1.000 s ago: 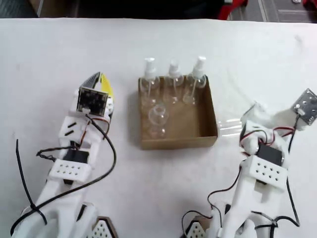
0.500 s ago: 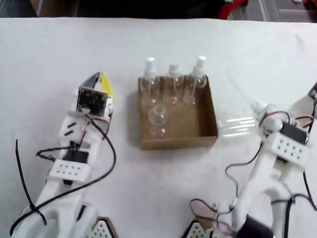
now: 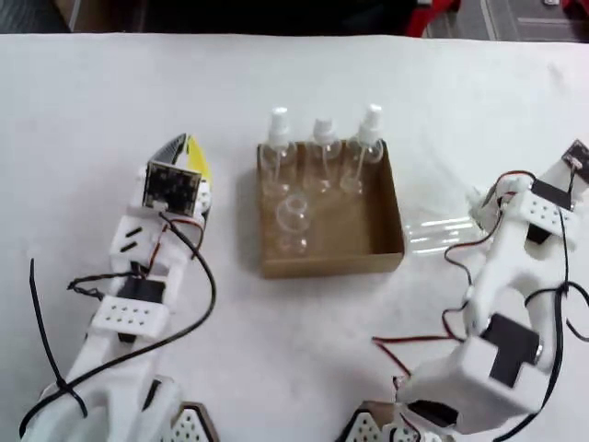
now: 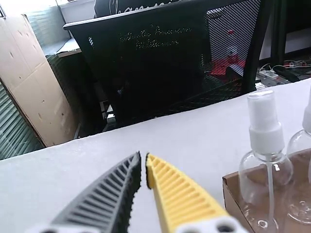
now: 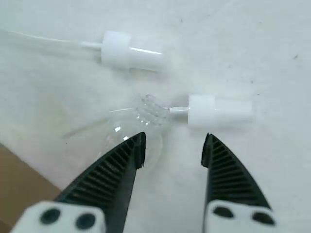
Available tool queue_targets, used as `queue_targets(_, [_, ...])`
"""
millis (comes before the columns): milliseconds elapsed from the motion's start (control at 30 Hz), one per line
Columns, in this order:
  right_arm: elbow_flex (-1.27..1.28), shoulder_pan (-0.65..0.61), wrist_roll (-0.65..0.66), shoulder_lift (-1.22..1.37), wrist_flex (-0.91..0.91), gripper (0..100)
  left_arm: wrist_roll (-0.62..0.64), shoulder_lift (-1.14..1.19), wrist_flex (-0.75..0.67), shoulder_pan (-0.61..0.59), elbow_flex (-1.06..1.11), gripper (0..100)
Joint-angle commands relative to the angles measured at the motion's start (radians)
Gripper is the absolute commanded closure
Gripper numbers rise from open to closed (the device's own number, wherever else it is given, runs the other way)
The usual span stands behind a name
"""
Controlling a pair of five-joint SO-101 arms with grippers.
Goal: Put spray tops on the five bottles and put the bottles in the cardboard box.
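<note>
Bottles first: three capped bottles (image 3: 322,152) stand upright in a row along the far wall of the cardboard box (image 3: 331,264), each with a white sprayer fitted. A fourth bottle (image 3: 294,219) stands in the box just in front of that row, its neck bare. The fifth bottle (image 5: 127,127) lies on its side on the white surface (image 3: 110,92), outside the box on your right arm's side and near the box wall.

Two loose tops lie on the surface by it. The nearer spray top (image 5: 219,111) has its stem pointing at the lying bottle's threaded neck and almost meets it. The farther spray top (image 5: 130,50) lies a little beyond, its dip tube stretched out flat.

Your right claw (image 5: 175,141) is released, its jaws spread wide and holding nothing. It hangs above the fifth bottle and the nearer spray top, with one finger over the bottle's body and the other beside the top.

Your left claw (image 3: 180,147) is clenched on nothing, grey and yellow fingers closed together. It sits to the left of the box, apart from it, pointing toward the far edge of the surface.
</note>
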Motion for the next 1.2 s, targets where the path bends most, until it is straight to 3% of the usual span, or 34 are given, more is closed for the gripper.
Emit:
queue_targets(0, [-0.084,-0.012,-0.052,0.053,0.01,83.2,-0.009,-0.005,-0.028,0.001,-0.012,98])
queue_targets(567, [-0.195,-0.031,-0.054,0.104,0.015,83.2,-0.009,-0.005,-0.028,0.001,-0.014,98])
queue_targets(833, [-0.305,-0.053,-0.054,0.12,0.097,83.3,-0.009,-0.005,-0.028,0.001,-0.014,98])
queue_targets(1167, [-0.405,-0.077,-0.13,0.326,0.096,83.3,-0.009,-0.005,-0.028,0.001,-0.015,98])
